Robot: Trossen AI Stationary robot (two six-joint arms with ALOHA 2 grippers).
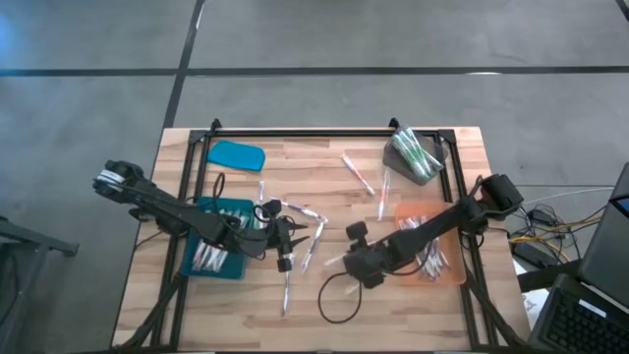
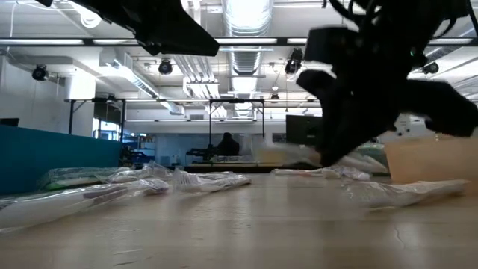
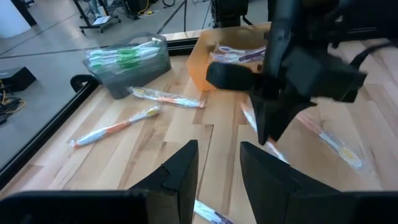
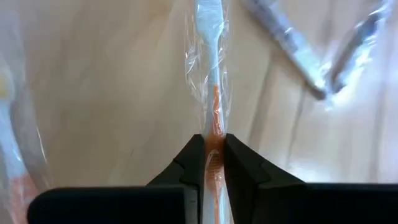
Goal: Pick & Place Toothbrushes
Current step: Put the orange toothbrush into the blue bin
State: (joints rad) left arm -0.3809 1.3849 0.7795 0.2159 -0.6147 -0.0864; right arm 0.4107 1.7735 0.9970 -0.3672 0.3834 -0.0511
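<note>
Wrapped toothbrushes lie scattered flat on the wooden table [image 1: 324, 172], some near the middle [image 1: 313, 246] and some farther back [image 1: 359, 175]. My right gripper [image 1: 346, 262] points steeply down at mid-table, left of the orange tray [image 1: 454, 275], and is shut on one orange-handled toothbrush [image 4: 211, 62]. My left gripper [image 3: 217, 168] hovers open beside the teal tray [image 1: 197, 265], facing the right gripper [image 3: 273, 118], with nothing between its fingers. My right gripper pinches the toothbrush's orange handle [image 4: 214, 127], wrapper and all, between its two fingers. The fingers come slanting down from above. The brush runs straight on past the fingertips, along the line they point. Whether its far end rests on the table I cannot tell.
A grey bin [image 1: 413, 155] with green toothbrushes stands at the back right, and a teal lid [image 1: 236, 154] lies at the back left. Both trays hold several brushes. A black cable loop [image 1: 339, 300] lies near the front edge. A black frame [image 1: 295, 132] rims the table.
</note>
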